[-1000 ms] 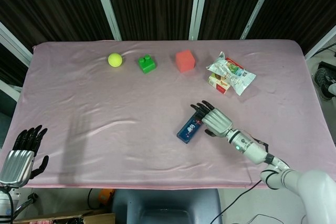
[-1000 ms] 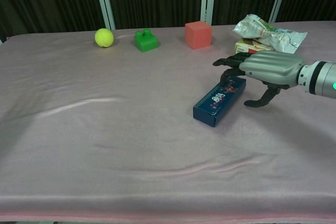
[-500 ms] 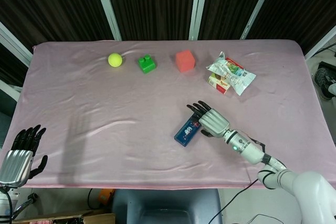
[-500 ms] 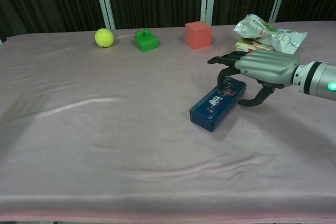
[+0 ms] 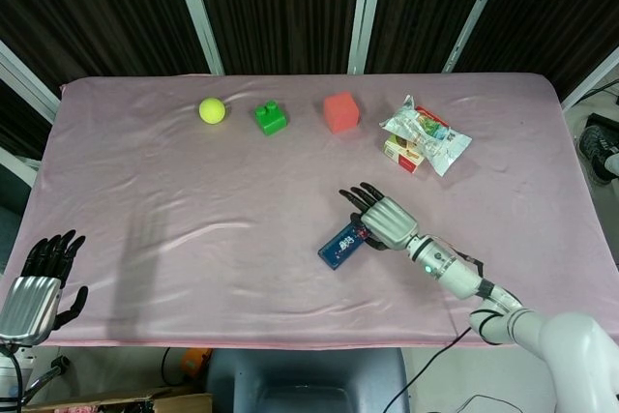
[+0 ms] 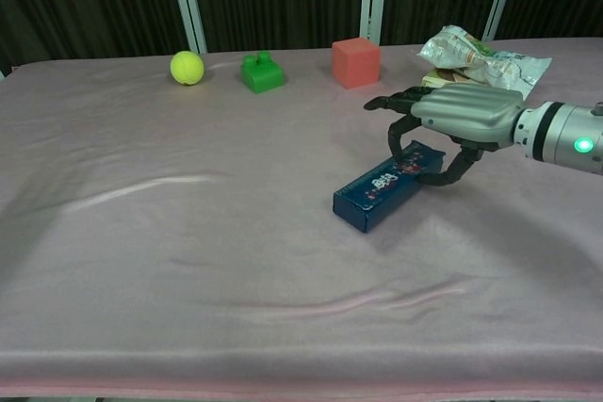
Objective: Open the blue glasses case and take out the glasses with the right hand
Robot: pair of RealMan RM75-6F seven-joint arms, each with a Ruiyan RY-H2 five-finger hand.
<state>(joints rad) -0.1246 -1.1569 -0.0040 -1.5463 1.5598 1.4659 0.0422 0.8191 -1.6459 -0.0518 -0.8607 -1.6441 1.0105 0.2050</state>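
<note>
the left hand point(image 5: 37, 289) sits nearest, at the near left corner by the table edge, palm side down with dark fingers spread apart and nothing in them. it shows only in the head view, well apart from every object.

the pink cloth point(image 6: 188, 261) covers the whole table, with a few shallow wrinkles on it.

the right hand point(image 6: 450, 120) reaches in from the near right, its silver back facing up. its fingers are splayed and arched over the far end of the blue glasses case point(image 6: 388, 185). the dark fingertips point(image 6: 391, 143) curl down to the case's far end and the thumb comes down at its right side. whether they truly grip it or only touch, the views cannot settle. the case lies flat on the cloth with its lid down, running from under the palm toward the near left of the hand.

beyond the hand and a little to its right lies a crinkled snack bag point(image 5: 426, 132) on top of a small box point(image 5: 402, 154). far and to the left of the hand stands a red cube point(image 5: 340, 111). further left are a green toy brick point(image 5: 270, 118) and then a yellow-green ball point(image 5: 212, 110), all in a row near the far edge, each apart from the next.
</note>
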